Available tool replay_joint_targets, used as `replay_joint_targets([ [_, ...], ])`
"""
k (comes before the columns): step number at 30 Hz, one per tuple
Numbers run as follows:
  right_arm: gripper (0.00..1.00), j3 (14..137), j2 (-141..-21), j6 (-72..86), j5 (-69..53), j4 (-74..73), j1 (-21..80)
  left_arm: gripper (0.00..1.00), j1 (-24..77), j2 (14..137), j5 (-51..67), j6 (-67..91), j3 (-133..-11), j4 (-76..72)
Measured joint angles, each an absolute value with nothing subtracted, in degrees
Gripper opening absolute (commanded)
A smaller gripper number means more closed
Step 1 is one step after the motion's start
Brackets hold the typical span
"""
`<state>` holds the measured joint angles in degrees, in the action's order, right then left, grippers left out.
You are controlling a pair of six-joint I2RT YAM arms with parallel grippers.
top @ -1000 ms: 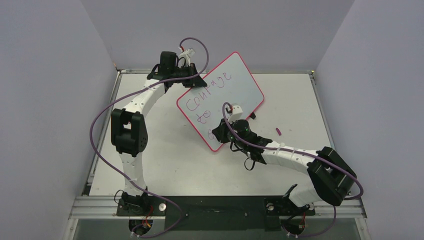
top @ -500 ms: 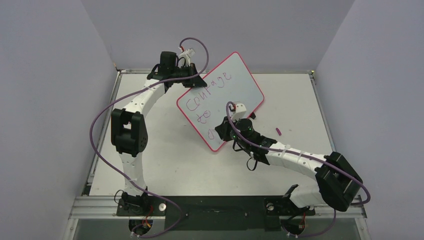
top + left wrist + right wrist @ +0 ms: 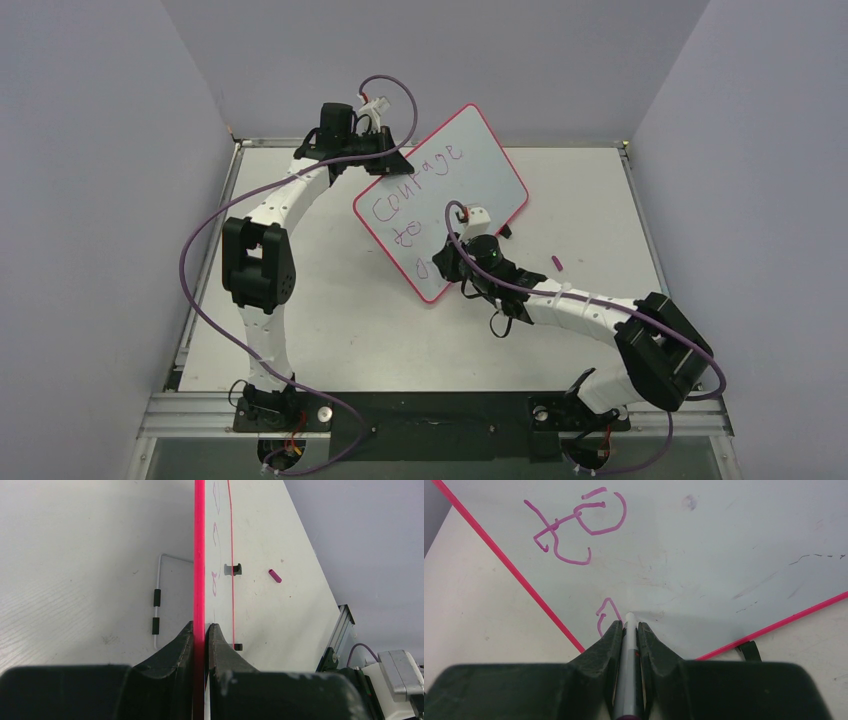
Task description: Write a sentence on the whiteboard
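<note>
at the far middle of the table (image 3: 330, 310), the whiteboard (image 3: 480, 170) stands tilted up on edge, one rounded corner high toward the back wall and the opposite corner low, close to the right wrist. left gripper (image 3: 200, 628): clamped on the board's pink-red rim at the upper left edge; the left wrist view shows a finger pressed against each side of the rim. right gripper (image 3: 626, 626): clenched around a grey marker (image 3: 627, 665), which lies lengthwise between the fingers. the marker tip touches the white face near the low corner, just beside a short purple-pink stroke. the sentence (image 3: 415, 190): "courage" runs along the upper line and "to" sits below it. the third line has one looped mark only, possibly the start of an "o"; the wrist and marker cover part of it, so the letter cannot be read for certain. faint grey smudges show on the board face to the right of the tip. a black clip foot (image 3: 232, 569) sits at the board's lower edge. a small pink cap (image 3: 557, 264) lies on the table to the right of the board, apart from it. a thin white wire bracket (image 3: 156, 600) with two black sleeves lies on the table behind the board.
</note>
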<state>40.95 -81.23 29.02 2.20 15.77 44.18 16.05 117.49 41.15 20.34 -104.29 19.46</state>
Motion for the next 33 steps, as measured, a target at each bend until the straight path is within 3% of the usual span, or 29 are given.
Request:
replay_joint_targets([
  [33, 0.00, 38.46, -81.67, 29.30, 3.46, 17.02, 42.24, 0.00, 16.05, 117.49, 41.12, 20.29, -104.29, 19.42],
])
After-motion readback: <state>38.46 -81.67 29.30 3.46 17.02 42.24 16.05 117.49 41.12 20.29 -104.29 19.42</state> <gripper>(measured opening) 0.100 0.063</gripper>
